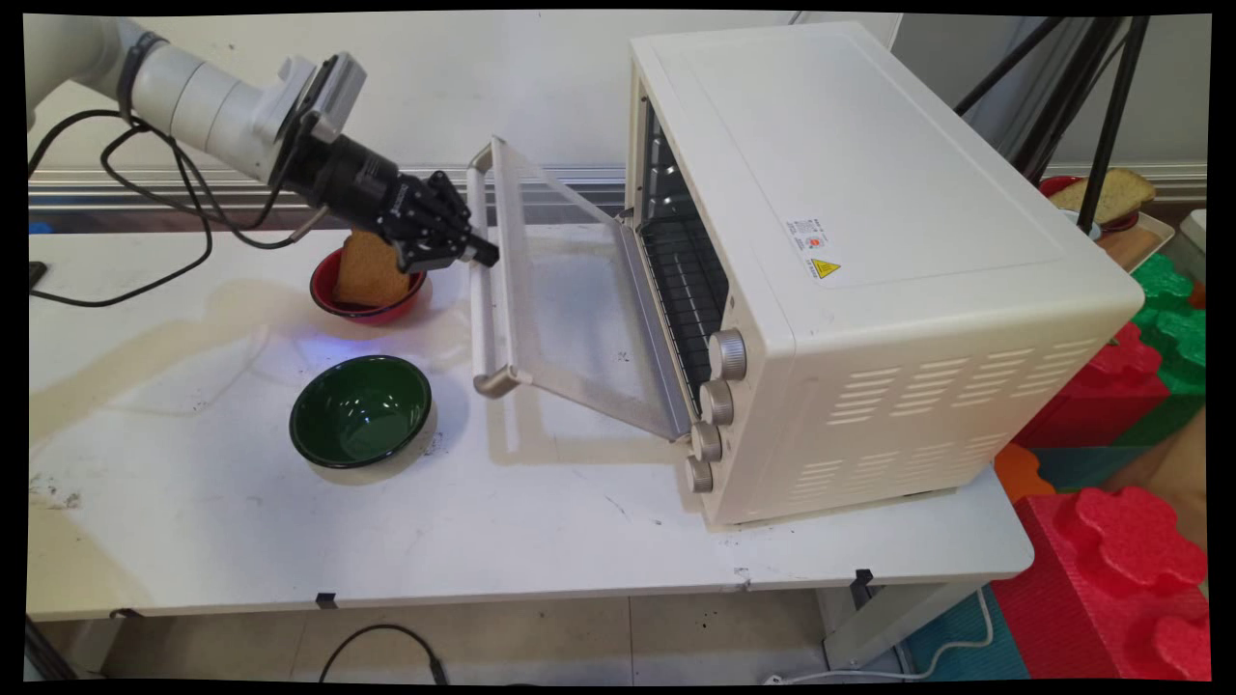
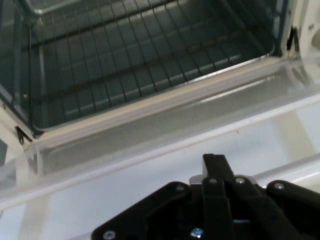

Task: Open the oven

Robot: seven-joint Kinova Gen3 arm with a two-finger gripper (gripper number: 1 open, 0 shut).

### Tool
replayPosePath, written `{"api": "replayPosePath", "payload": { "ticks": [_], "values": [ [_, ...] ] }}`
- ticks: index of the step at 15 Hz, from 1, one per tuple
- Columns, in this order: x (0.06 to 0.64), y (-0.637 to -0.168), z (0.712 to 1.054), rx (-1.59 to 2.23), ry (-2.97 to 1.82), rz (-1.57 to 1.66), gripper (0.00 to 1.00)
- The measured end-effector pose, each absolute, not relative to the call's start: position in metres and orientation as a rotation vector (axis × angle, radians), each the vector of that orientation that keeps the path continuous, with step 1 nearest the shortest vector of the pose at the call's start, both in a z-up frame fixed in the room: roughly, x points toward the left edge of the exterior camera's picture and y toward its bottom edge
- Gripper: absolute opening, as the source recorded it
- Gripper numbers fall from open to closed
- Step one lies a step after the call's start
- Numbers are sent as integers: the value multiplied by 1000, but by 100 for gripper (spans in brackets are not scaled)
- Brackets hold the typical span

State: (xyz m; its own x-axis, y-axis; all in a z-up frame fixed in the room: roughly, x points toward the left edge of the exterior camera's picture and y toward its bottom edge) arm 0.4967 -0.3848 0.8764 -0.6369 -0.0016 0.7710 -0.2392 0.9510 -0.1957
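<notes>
Sitting nearest the camera on the white table (image 1: 541,541): a green bowl (image 1: 360,410), empty and upright, well clear of the oven. Lying behind it, a red bowl (image 1: 368,290) holding a slice of toast (image 1: 367,273) propped on edge. Hovering just above and beside that bowl, the black gripper (image 1: 480,253), fingers (image 2: 215,167) pressed together with nothing between them, tips touching or nearly touching the handle (image 1: 480,280) of the oven door (image 1: 570,299). Hanging partly lowered, the glass door slanting out from its hinge at the oven's base. Standing at centre right, a cream toaster oven (image 1: 869,270), four knobs (image 1: 715,410) running down its front corner, wire rack (image 2: 150,65) showing inside the open cavity. Trailing from the arm at far left, black cables (image 1: 126,232).
</notes>
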Motion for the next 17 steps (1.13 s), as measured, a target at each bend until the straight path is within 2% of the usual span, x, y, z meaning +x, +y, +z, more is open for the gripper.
{"api": "replayPosePath", "payload": {
  "ticks": [17],
  "values": [
    [540,-365,851,156,-2366,348,0]
  ]
}}
